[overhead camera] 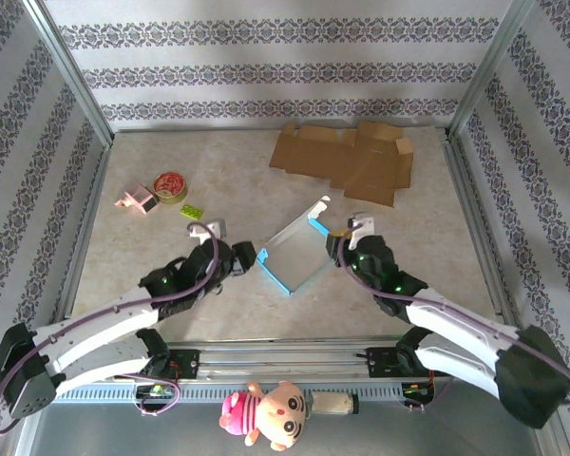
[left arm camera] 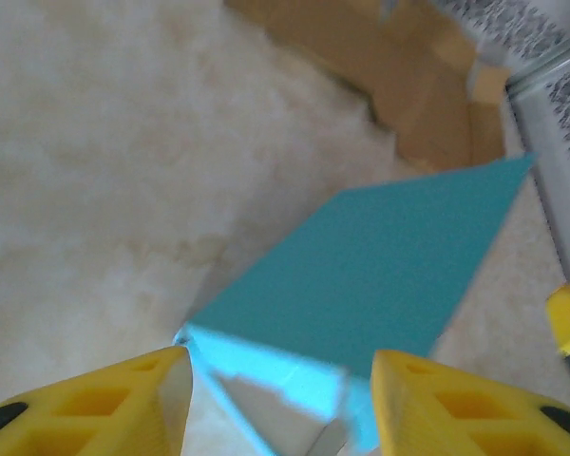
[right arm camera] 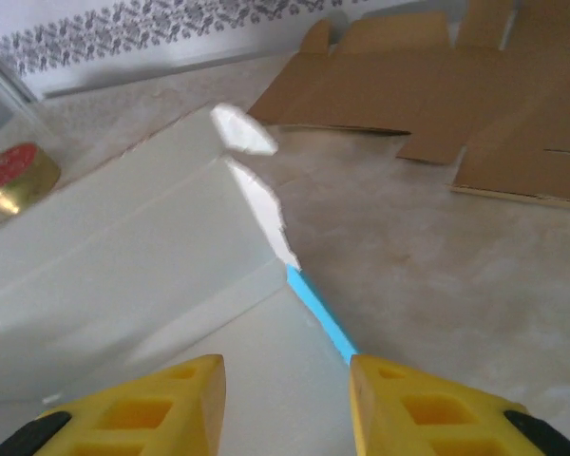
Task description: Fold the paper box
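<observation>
Found the half-formed white paper box with blue outer faces (overhead camera: 294, 255) just below the centre of the top view, set like a diamond, long axis running roughly lower left to upper right. Noted the left gripper (overhead camera: 247, 258) at its left corner and the right gripper (overhead camera: 340, 245) at its right edge, about equally near.

In the left wrist view, saw the yellow fingers (left arm camera: 123, 399) about half spread, with the box's near end filling the gap between them. Could not tell whether the pads pressed it.

In the right wrist view, saw the fingers (right arm camera: 427, 404) parted over the blue-edged white panel, seemingly gripping nothing.

Lost the near box edges below both wrist frames. Could not make out which flaps were tucked, given the blur.
</observation>
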Action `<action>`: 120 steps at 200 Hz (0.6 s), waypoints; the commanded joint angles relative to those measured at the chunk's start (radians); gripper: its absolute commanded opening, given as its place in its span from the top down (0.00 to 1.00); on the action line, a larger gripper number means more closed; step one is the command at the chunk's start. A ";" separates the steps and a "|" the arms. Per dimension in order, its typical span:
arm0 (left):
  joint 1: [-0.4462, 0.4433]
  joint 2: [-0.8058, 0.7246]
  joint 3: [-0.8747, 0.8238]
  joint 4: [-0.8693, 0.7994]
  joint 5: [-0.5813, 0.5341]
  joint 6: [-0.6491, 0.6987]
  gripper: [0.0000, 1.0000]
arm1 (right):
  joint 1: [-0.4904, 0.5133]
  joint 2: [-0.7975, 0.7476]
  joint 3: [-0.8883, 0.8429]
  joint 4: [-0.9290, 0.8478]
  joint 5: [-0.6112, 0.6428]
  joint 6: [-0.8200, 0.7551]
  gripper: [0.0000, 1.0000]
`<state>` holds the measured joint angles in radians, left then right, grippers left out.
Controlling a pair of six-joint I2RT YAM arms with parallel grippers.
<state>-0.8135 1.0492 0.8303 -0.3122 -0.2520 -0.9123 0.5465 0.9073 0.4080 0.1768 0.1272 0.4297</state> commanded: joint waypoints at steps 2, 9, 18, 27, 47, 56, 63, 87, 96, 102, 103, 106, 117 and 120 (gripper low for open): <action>0.079 0.099 0.141 -0.125 0.161 0.088 0.55 | -0.098 0.001 0.059 -0.183 -0.256 0.108 0.61; 0.098 0.137 0.179 -0.111 0.240 0.107 0.55 | -0.122 0.009 0.070 -0.197 -0.306 0.137 0.61; 0.109 0.195 0.237 -0.118 0.336 0.143 0.55 | -0.141 0.019 0.080 -0.211 -0.345 0.166 0.61; 0.109 0.256 0.306 -0.164 0.388 0.183 0.55 | -0.147 0.027 0.089 -0.222 -0.369 0.176 0.61; 0.108 0.363 0.399 -0.217 0.462 0.281 0.52 | -0.149 0.031 0.094 -0.225 -0.383 0.178 0.61; 0.108 0.394 0.417 -0.223 0.468 0.321 0.51 | -0.148 0.028 0.094 -0.226 -0.383 0.178 0.61; 0.108 0.413 0.429 -0.230 0.467 0.345 0.51 | -0.149 0.026 0.092 -0.231 -0.383 0.175 0.61; 0.106 0.472 0.464 -0.248 0.515 0.391 0.55 | -0.149 0.012 0.086 -0.248 -0.383 0.166 0.61; 0.101 0.487 0.468 -0.232 0.557 0.395 0.61 | -0.148 0.006 0.083 -0.250 -0.381 0.164 0.61; 0.097 0.496 0.467 -0.217 0.577 0.395 0.65 | -0.148 0.002 0.078 -0.253 -0.377 0.163 0.61; 0.095 0.497 0.467 -0.216 0.580 0.395 0.65 | -0.148 0.001 0.077 -0.253 -0.377 0.163 0.61; 0.093 0.502 0.467 -0.210 0.587 0.395 0.68 | -0.149 0.000 0.074 -0.253 -0.375 0.163 0.61; 0.085 0.518 0.469 -0.193 0.604 0.390 0.76 | -0.150 -0.005 0.066 -0.249 -0.366 0.164 0.61; 0.082 0.522 0.469 -0.191 0.606 0.388 0.78 | -0.150 -0.005 0.065 -0.249 -0.364 0.165 0.61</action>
<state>-0.7116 1.5509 1.2671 -0.5014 0.2607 -0.5674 0.4015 0.9249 0.4728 -0.0616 -0.2295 0.5812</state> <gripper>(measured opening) 0.283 0.390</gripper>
